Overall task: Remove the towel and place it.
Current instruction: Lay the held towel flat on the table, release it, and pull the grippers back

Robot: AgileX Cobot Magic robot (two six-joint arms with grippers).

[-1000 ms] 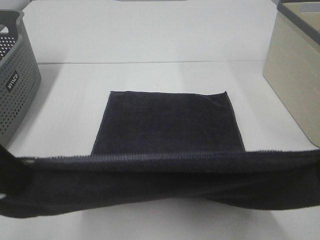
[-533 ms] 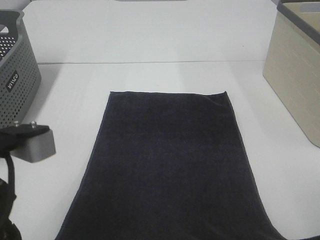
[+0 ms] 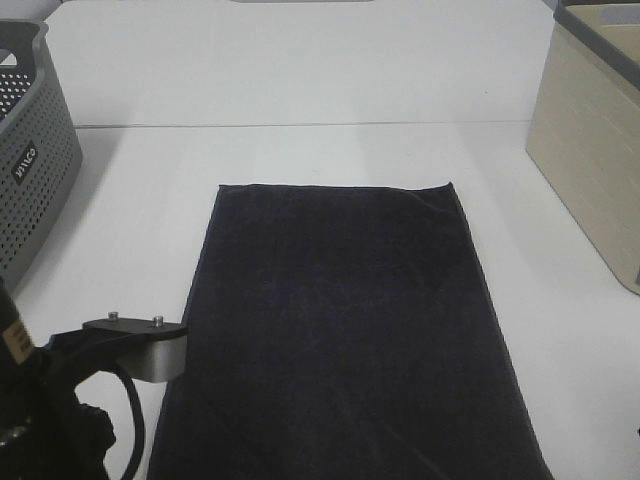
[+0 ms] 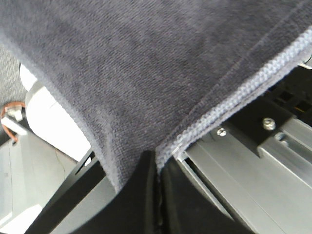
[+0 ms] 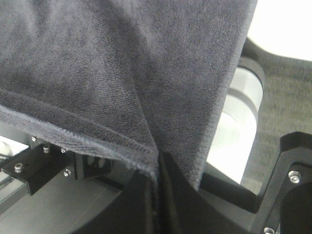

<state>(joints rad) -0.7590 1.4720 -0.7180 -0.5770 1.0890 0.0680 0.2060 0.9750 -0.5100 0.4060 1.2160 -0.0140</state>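
Observation:
The dark navy towel (image 3: 340, 320) lies partly flat on the white table, its far edge at mid-table and its near end running off the bottom of the high view. In the left wrist view my left gripper (image 4: 157, 168) is shut on a hemmed corner of the towel (image 4: 146, 63). The right wrist view shows my right gripper (image 5: 157, 178) shut on another corner of the towel (image 5: 122, 73). Only the left arm's camera mount (image 3: 135, 345) shows in the high view, at the towel's near left edge; the right arm is out of that view.
A grey perforated basket (image 3: 30, 170) stands at the left edge of the table. A beige bin (image 3: 590, 150) stands at the right edge. A seam (image 3: 300, 125) crosses the table behind the towel.
The towel's near end, held up as a band across the view a second ago, has been drawn toward the camera and lowered. The left arm's mount has come into view.

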